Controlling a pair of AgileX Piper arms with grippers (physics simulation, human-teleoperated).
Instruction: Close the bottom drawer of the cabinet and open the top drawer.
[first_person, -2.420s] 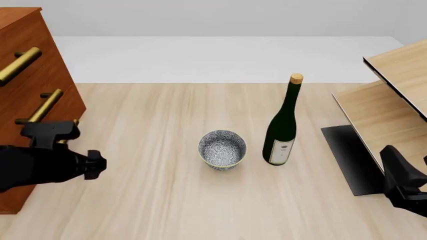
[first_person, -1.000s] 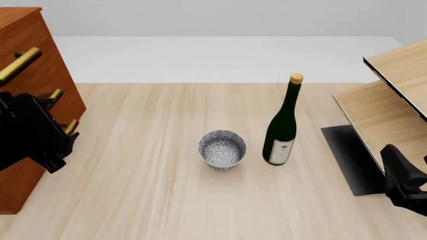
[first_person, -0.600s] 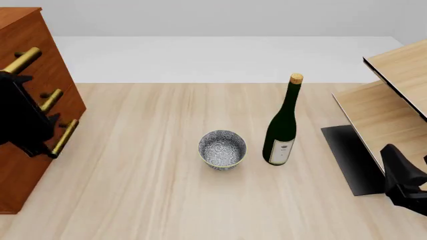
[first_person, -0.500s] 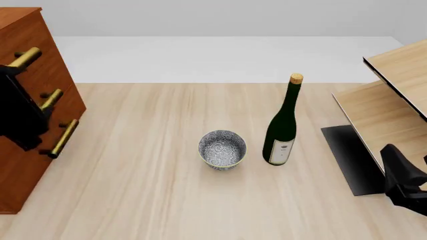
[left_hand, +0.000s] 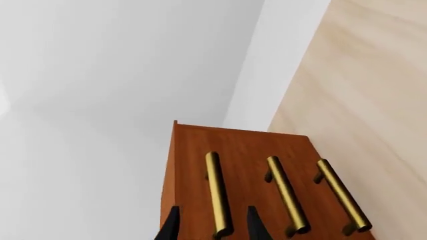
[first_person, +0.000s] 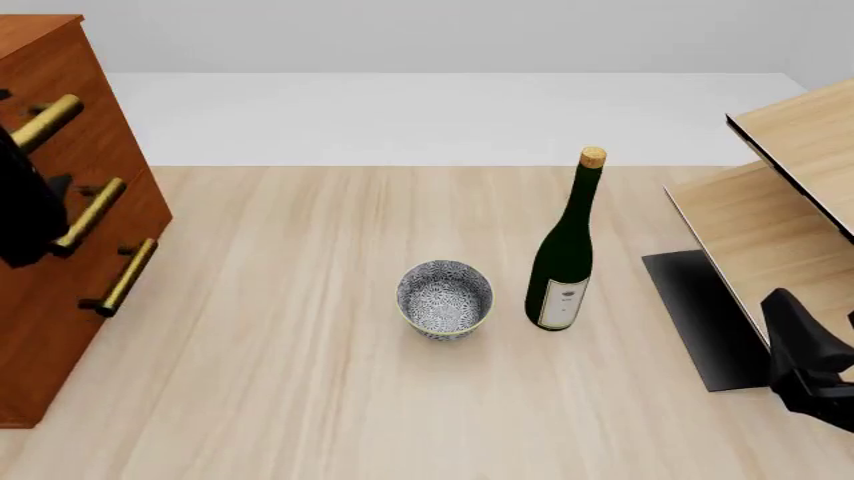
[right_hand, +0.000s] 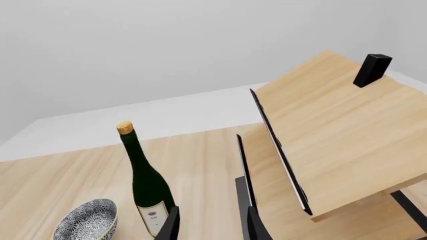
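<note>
Left wrist view shows our left end effector with fingers apart, straddling the near end of the top drawer handle, whose long axis runs straight ahead. We judge the left arm nearer; the bottom drawer sits flush.

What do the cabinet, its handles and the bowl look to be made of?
Cabinet: reddish-brown wood, going by the faint grain, smooth satin finish. Handles: brass-coloured metal bars with a soft sheen. Bowl: probably glazed ceramic, with a fine blue-and-white speckled pattern inside and a pale rim; a render leaves this open.
</note>
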